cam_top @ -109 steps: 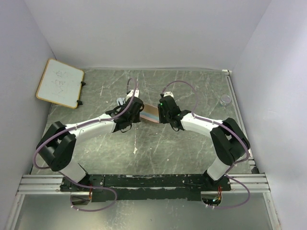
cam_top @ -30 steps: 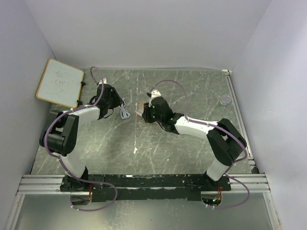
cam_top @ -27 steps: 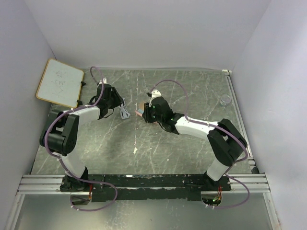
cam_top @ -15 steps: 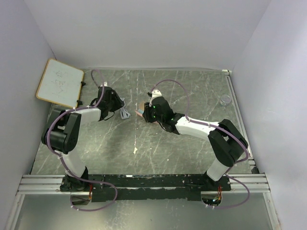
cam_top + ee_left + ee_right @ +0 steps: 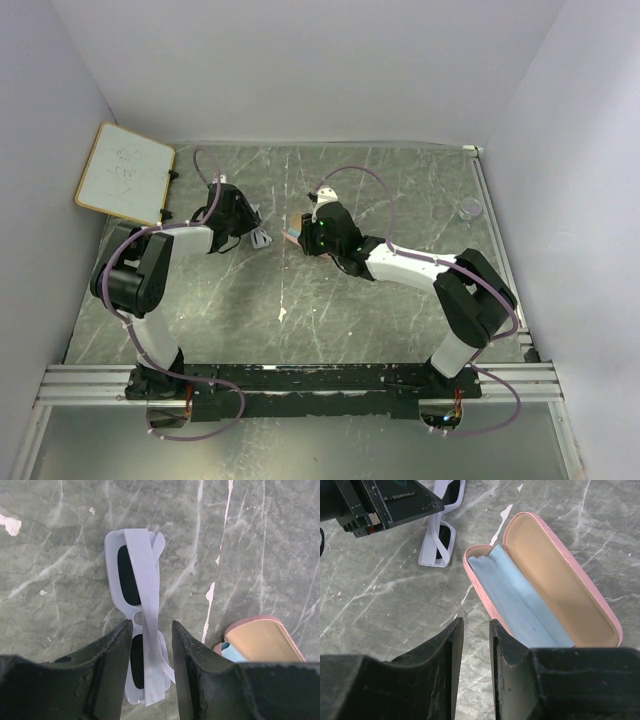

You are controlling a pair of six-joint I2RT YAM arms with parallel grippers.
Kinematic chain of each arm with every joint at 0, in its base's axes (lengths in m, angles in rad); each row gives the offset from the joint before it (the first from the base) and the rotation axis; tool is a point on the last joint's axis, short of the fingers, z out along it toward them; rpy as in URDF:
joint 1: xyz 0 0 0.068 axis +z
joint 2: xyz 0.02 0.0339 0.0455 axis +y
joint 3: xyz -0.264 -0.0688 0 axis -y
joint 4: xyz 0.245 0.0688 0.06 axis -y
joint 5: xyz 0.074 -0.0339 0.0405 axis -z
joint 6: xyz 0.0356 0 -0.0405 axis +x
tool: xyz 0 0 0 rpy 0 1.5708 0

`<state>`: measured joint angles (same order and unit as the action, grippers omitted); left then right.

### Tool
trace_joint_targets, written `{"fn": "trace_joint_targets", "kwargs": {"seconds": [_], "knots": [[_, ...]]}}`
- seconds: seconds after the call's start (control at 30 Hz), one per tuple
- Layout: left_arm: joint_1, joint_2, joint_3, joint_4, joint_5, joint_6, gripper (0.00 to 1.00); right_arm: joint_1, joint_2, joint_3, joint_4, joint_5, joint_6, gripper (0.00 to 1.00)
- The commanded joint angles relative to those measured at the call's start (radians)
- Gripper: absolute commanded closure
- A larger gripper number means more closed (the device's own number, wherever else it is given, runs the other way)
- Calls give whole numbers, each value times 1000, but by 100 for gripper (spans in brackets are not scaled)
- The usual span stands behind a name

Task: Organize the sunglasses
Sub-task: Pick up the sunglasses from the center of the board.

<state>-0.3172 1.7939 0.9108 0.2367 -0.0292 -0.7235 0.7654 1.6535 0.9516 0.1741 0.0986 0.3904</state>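
Observation:
The sunglasses (image 5: 136,605), pale whitish with dark lenses and arms folded, lie flat on the table. My left gripper (image 5: 151,627) stands open astride their near end, one finger on each side. In the top view the sunglasses (image 5: 261,238) sit just left of the pink case (image 5: 292,235). The case (image 5: 560,580) lies open with the pale blue cloth (image 5: 520,600) inside it. My right gripper (image 5: 475,625) hovers at the case's near left wall. Only a narrow gap shows between its jaws, with bare table in it. The sunglasses (image 5: 440,540) lie beyond the case's end.
A whiteboard (image 5: 125,172) leans at the back left corner. A small clear round object (image 5: 470,208) sits near the right wall. Walls close in the table on three sides, and a metal rail (image 5: 300,385) runs along the near edge.
Since the earliest frame both grippers moved a little left near the table's middle. The left moved to the sunglasses, the right shifted left with the case. In the last second the left gripper edged right and its jaws narrowed slightly.

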Motion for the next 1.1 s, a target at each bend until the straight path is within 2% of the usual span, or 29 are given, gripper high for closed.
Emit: {"fn": "trace_joint_targets", "kwargs": {"seconds": [0.0,0.13,0.33,0.53,0.7,0.87,1.07], "knots": [[-8,26,6,18,23,-11,52,1,-33,-11,9,22,-7,73],[-9,41,12,26,28,-11,52,2,-29,-10,5,23,-8,73],[-8,50,10,48,35,-13,59,2,-33,-17,2,27,-9,73],[-10,48,16,60,47,-14,60,4,-27,-16,1,27,-8,73],[-11,46,18,70,57,-12,68,2,-23,-11,-3,29,-7,73],[-15,56,28,72,61,-10,70,3,-26,-14,-4,32,-7,73],[-24,53,32,65,56,-6,84,2,-33,-22,-3,41,-9,73]]}}
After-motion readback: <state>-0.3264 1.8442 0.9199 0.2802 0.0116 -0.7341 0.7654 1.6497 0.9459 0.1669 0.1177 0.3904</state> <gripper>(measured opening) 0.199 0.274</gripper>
